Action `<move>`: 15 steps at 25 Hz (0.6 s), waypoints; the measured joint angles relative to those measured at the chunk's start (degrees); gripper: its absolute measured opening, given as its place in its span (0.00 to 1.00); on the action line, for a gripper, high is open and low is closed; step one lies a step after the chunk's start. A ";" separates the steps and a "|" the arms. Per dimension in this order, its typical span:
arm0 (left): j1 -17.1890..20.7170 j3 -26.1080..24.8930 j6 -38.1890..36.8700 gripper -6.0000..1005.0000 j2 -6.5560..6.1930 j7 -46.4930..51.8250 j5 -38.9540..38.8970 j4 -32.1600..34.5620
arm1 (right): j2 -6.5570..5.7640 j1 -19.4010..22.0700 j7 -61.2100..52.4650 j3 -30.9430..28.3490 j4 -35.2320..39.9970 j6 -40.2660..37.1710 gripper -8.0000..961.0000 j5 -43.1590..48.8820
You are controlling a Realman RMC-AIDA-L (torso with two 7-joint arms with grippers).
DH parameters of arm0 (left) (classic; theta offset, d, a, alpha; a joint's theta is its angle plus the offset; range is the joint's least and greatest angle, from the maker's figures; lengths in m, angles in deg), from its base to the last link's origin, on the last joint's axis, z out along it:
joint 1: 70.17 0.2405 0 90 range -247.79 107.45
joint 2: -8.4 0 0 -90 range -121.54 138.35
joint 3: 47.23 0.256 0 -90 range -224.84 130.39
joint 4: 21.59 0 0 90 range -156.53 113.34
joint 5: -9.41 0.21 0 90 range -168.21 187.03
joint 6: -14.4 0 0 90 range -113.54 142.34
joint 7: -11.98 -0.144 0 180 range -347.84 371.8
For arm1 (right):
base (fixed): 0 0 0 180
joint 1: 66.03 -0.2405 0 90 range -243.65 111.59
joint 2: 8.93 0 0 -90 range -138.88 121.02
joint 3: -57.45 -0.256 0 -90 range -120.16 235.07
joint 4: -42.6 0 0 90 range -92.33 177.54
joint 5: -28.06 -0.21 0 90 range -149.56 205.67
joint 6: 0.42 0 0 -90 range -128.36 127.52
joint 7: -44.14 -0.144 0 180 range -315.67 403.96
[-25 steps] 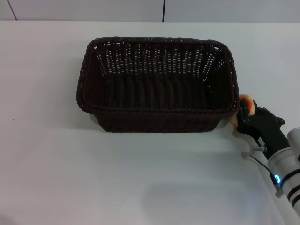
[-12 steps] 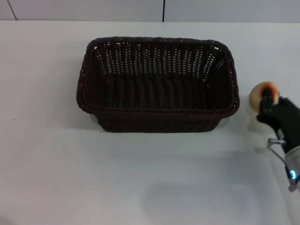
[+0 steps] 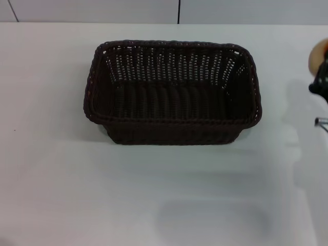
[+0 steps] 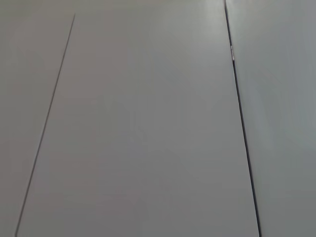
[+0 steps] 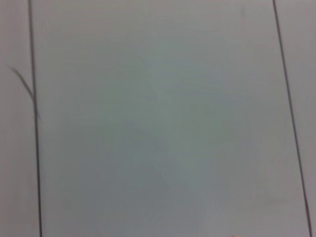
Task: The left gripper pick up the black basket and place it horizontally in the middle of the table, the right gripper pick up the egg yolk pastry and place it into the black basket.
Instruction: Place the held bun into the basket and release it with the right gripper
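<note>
Basket set in the middle, pastry held at the right edge, not yet in the basket.

The black basket point(image 3: 173, 92) stood upright on the table point(image 3: 61, 179), with its long side across the head view and nothing inside it, so I judged the first half of the task as done. The left gripper was not visible in any view; its wrist camera showed only plain pale panels. The right gripper point(image 3: 320, 82) was at the right border of the head view, well apart from the basket, and only a part of the claw was visible. The egg yolk pastry point(image 3: 318, 55) was pressed against that claw, clear of the tabletop, so the claw seemed closed on it. What remained was to carry the pastry over the basket and release it inside.
</note>
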 joint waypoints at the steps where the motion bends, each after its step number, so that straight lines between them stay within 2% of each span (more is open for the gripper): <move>1: 0.04 -0.01 0.00 0.41 0.00 0.00 0.00 -0.01 | -0.38 -0.31 1.71 0.07 -1.50 0.33 0.08 0.04; 5: 0.11 -0.08 -0.03 0.41 0.00 0.05 0.00 -0.01 | -0.99 -2.56 4.68 0.50 -4.49 3.63 0.08 2.33; 9: 0.11 -0.16 -0.04 0.41 -0.07 0.08 0.00 -0.01 | -0.09 -5.84 4.62 0.20 -4.82 8.04 0.08 6.72; 15: 0.11 -0.18 -0.04 0.41 -0.09 0.09 0.00 -0.01 | 0.88 -10.15 4.37 1.49 -5.05 13.18 0.08 6.99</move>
